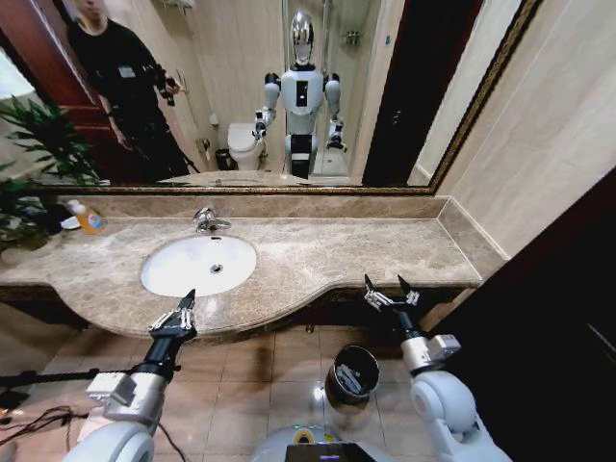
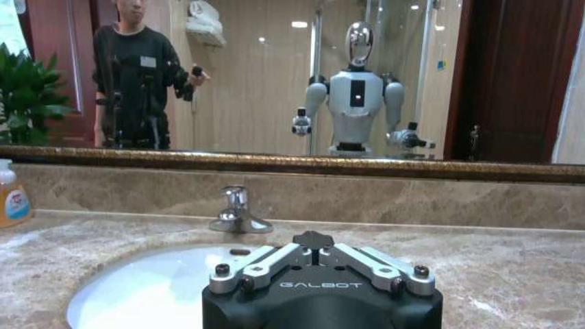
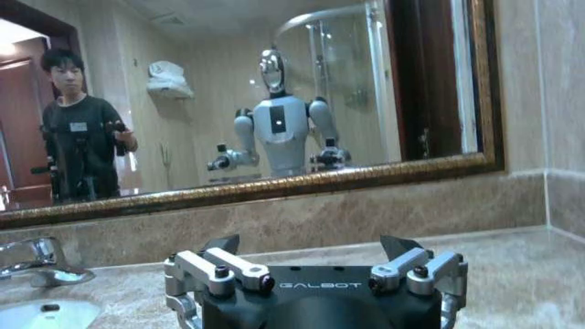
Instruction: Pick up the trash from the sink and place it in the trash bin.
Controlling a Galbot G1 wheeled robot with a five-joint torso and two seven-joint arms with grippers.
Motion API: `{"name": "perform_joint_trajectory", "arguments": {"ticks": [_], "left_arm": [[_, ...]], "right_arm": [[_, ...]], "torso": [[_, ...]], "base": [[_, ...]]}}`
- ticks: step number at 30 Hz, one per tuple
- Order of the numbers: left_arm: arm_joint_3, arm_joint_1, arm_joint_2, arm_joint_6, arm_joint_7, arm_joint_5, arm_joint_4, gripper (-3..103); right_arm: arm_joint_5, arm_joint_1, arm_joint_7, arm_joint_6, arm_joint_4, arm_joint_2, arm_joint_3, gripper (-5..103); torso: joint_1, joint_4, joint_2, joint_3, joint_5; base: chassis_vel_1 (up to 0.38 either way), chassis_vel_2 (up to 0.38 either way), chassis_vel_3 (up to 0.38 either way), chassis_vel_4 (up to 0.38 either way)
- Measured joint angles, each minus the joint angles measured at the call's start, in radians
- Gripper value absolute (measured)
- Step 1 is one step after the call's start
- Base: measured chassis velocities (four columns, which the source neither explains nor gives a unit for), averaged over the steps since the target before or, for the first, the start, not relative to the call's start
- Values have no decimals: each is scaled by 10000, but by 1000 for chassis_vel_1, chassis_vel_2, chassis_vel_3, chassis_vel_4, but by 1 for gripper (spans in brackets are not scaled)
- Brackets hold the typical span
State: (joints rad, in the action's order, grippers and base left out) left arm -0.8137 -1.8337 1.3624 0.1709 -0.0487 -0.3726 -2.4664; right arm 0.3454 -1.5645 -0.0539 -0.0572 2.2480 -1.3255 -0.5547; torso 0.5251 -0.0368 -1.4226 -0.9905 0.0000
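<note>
White sink, one trash bin, two claws: left closed, right spread.

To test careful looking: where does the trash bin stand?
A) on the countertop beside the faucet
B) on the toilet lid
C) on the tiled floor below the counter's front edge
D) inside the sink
C: the trash bin sits on the floor tiles, below the countertop.

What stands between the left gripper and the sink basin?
Nothing visible does. The shut left gripper hovers at the front edge of the countertop, with bare marble between it and the sink basin. The faucet stands on the basin's far side. The right gripper hangs open farther right.
</note>
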Motion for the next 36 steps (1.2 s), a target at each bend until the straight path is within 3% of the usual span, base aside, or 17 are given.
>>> {"name": "perform_joint_trajectory", "arguments": {"ticks": [9,36], "left_arm": [[0,0,0,0,0,0,0,0],[0,0,0,0,0,0,0,0]], "right_arm": [[-477,239,-286,19,-166,97,23,100],[-504,241,-316,19,-218,99,33,100]], "torso": [[0,0,0,0,1],[0,0,0,0,1]], "base": [[0,0,0,0],[0,0,0,0]]}}
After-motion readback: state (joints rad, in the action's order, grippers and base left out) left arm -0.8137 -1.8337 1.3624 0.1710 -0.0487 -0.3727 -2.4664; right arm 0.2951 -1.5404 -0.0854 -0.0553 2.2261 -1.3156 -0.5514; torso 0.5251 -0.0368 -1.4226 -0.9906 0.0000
